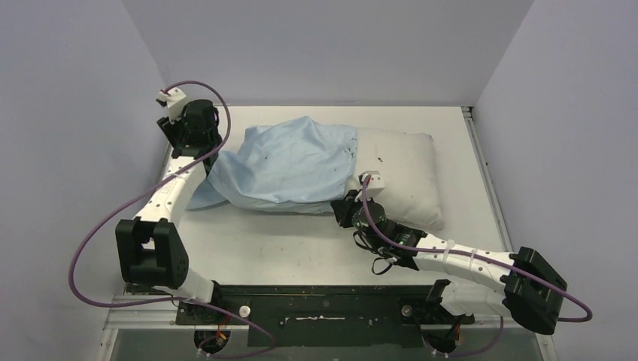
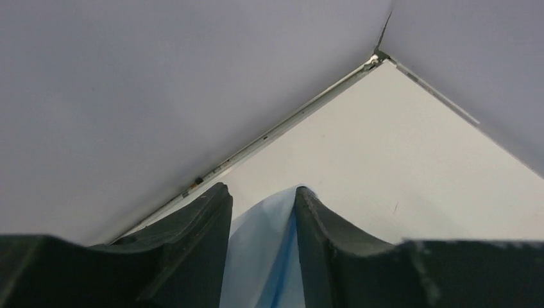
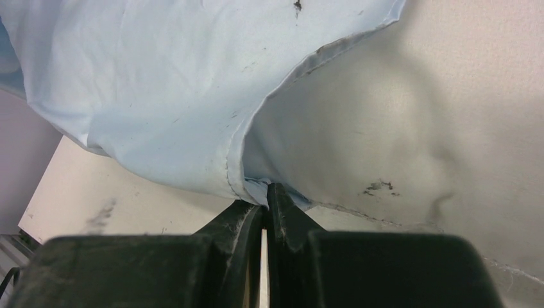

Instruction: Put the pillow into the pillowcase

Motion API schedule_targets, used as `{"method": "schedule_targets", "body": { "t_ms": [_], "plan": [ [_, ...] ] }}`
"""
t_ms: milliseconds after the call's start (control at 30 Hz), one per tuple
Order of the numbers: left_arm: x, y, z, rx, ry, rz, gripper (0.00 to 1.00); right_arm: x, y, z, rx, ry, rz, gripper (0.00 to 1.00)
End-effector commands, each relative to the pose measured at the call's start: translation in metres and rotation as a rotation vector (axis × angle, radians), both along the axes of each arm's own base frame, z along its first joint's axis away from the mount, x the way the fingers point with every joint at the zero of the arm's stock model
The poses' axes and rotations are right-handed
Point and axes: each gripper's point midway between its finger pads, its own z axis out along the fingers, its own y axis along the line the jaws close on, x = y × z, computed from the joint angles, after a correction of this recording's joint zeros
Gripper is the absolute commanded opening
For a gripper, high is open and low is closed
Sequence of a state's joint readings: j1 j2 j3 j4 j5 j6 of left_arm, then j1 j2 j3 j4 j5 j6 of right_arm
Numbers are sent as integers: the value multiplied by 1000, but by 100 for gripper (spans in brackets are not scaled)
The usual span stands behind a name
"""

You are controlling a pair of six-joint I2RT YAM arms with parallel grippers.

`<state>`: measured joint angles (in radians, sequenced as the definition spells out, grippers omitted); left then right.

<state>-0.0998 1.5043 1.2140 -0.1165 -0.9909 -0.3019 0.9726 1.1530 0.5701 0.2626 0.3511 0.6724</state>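
The plump white pillow (image 1: 399,169) lies across the middle of the table. Its left part is covered by the wrinkly light blue pillowcase (image 1: 293,162). My right gripper (image 1: 346,204) is at the near edge and is shut on the pillowcase's hem. In the right wrist view the right gripper (image 3: 266,192) pinches blue cloth where the pillowcase (image 3: 160,96) meets the pillow (image 3: 398,128). My left gripper (image 1: 211,139) is at the pillowcase's far left end. In the left wrist view a fold of pillowcase (image 2: 256,256) shows through the gap of the left gripper (image 2: 262,189), whose jaws stand a little apart.
Pale walls (image 1: 75,113) enclose the white table (image 1: 286,241) on the left, back and right. A metal rail (image 2: 282,128) runs along the table's right edge. Purple cables (image 1: 90,248) loop off both arms. The arm bases sit at the near edge.
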Motion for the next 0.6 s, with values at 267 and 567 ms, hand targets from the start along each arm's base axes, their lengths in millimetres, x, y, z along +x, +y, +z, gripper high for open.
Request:
{"method": "schedule_targets", "body": {
  "t_ms": [267,567],
  "plan": [
    [5,-88,71,-221,-183,-533,48,1,17,33,51,-61,97,2],
    [-35,-231,55,-256,-22,-989,53,10,-1,48,-9,-35,120,44]
  ]
}}
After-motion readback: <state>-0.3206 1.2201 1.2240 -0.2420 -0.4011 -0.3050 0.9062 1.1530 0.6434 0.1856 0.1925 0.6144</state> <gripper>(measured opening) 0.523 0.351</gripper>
